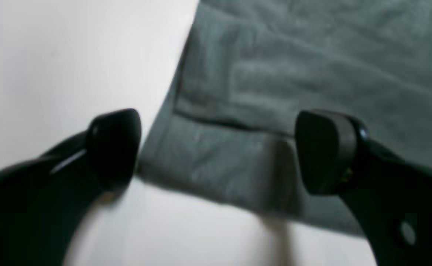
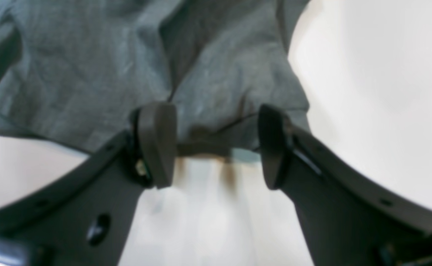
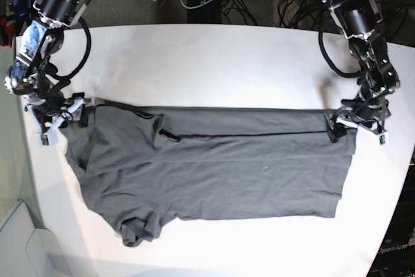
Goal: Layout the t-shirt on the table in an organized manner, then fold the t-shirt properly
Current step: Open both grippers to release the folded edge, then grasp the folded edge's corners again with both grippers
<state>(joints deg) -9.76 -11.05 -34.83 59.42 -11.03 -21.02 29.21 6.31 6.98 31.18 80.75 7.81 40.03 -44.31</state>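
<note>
Base view: dark charcoal-grey thin cloth t-shirt (image 3: 214, 163) lies across smooth white surface (image 3: 207, 63), top part folded over w/ fold line along far edge. Left tool (image 3: 358, 123) at shirt's hem-end far corner, jaws spread, straddling the corner, nothing pinched. Right tool (image 3: 59, 118) at the sleeve-end far corner, jaws spread, cloth edge between them, not gripped. Judgement: close both low on doubled edge, catch both layers, lift together, keep cloth taut betw. arms, else fold skews.
</note>
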